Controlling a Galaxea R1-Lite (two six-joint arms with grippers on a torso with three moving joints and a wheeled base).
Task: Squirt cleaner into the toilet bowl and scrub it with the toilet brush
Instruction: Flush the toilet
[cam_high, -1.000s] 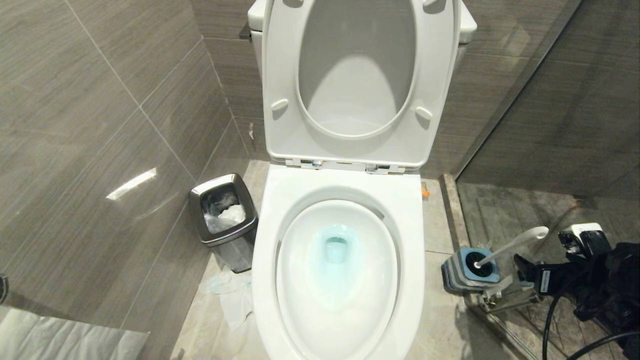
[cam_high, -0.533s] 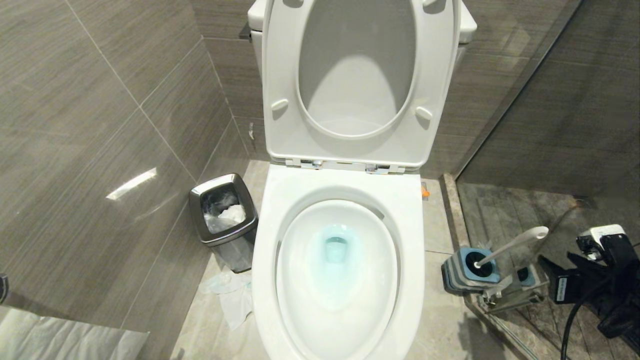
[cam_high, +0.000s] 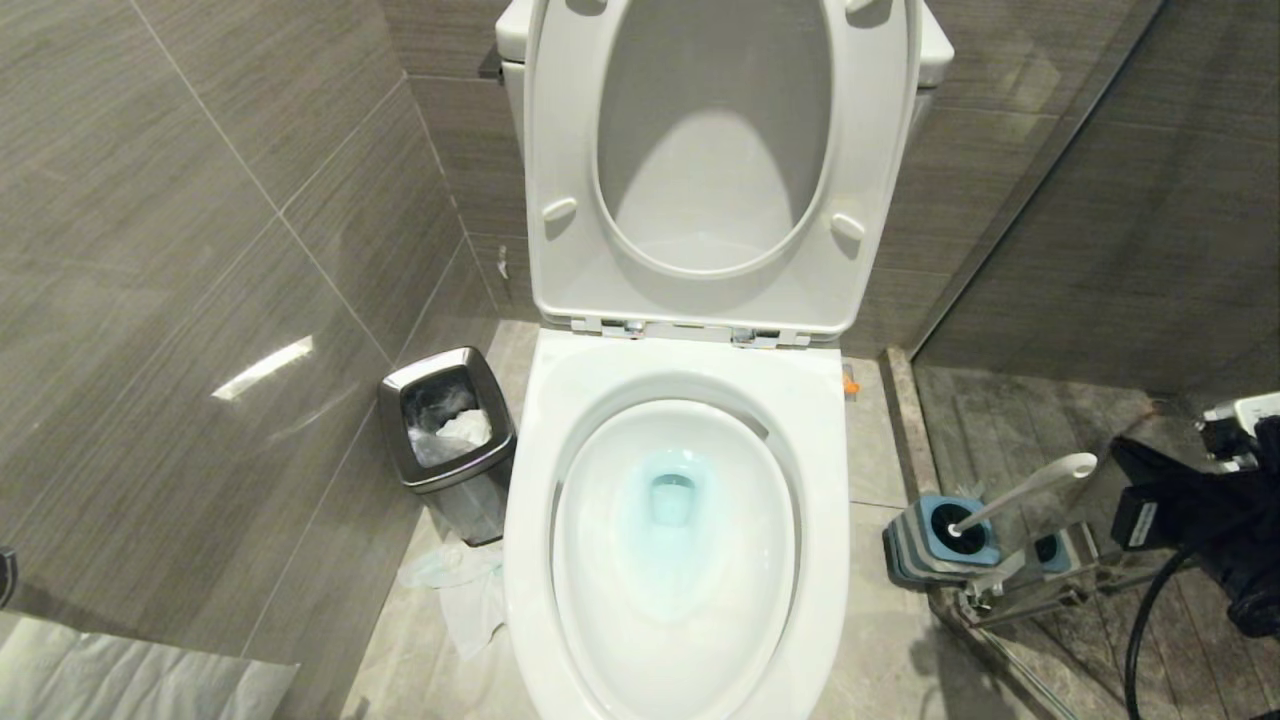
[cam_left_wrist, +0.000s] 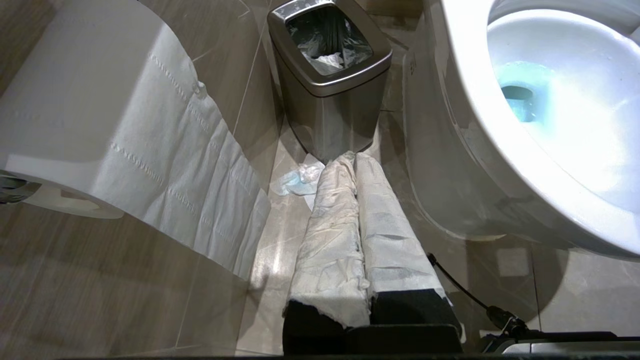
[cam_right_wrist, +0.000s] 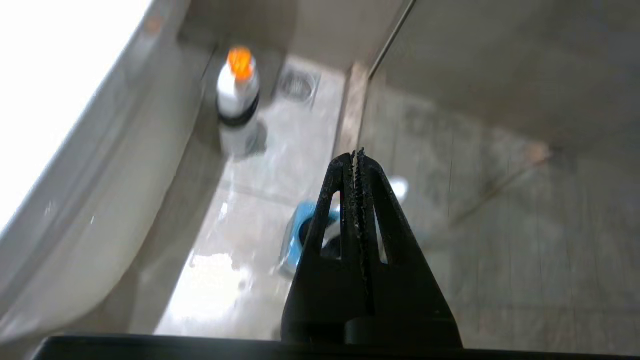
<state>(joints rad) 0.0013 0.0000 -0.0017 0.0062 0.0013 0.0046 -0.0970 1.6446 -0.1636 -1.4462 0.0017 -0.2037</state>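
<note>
One empty right gripper (cam_right_wrist: 358, 152), fingers pressed together, hangs beside the toilet brush (cam_high: 1030, 487): it should stay shut and keep drawing away from the brush in its holder (cam_high: 940, 540).

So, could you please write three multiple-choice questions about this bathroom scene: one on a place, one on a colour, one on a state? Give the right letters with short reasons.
1. Where does the toilet brush stand?
A. In its blue-and-grey holder on the floor, on the robot's right of the toilet bowl
B. Inside the bowl
C. In the steel waste bin

2. What colour is the liquid in the bowl?
A. Yellow
B. Teal-blue
C. Pink

3. How does the right gripper stand?
A. Shut on the brush handle
B. Wide open
C. Shut and empty

Answers:
1 A: the white handle leans out of the holder beside the bowl.
2 B: the head view shows a teal-blue tint around the drain.
3 C: in the right wrist view the fingers meet with nothing between them.
</note>
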